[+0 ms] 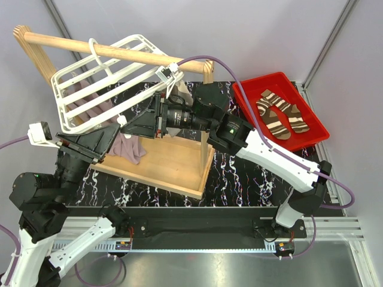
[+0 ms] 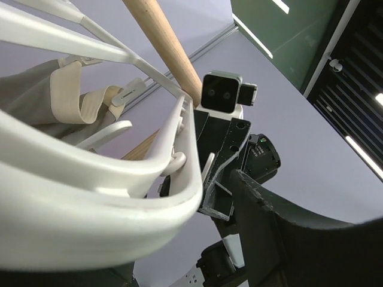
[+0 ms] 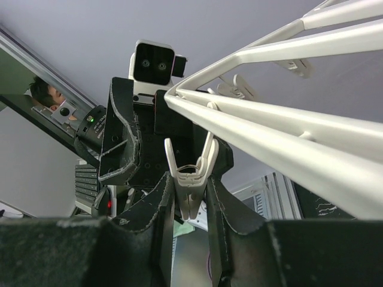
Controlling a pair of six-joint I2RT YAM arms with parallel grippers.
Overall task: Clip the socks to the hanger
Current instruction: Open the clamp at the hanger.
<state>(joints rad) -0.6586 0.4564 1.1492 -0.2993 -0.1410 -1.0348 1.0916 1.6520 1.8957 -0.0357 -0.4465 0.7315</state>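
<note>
The white hanger [image 1: 90, 78] hangs tilted by its hook from the wooden rail [image 1: 119, 51]. The two striped socks [image 1: 272, 107] [image 1: 291, 118] lie in the red tray [image 1: 263, 79] at the right, far from both grippers. My right gripper [image 1: 133, 124] is at the middle of the hanger's near long side. In the right wrist view it [image 3: 190, 197] is closed on a dangling white clip [image 3: 190, 170], one finger on each side. My left gripper [image 1: 111, 133] faces it from the left. In the left wrist view its jaws stand apart around the hanger's thick frame bar [image 2: 90, 203], with a gap at the right finger [image 2: 281, 227].
The rail stands on a wooden base board [image 1: 173, 161] on the black marbled mat. Mauve cloths hang under the hanger [image 1: 84, 98] and lie on the board [image 1: 128, 148]. A grey-beige cloth [image 2: 36, 95] is clipped to the hanger. The two grippers are very close, tip to tip.
</note>
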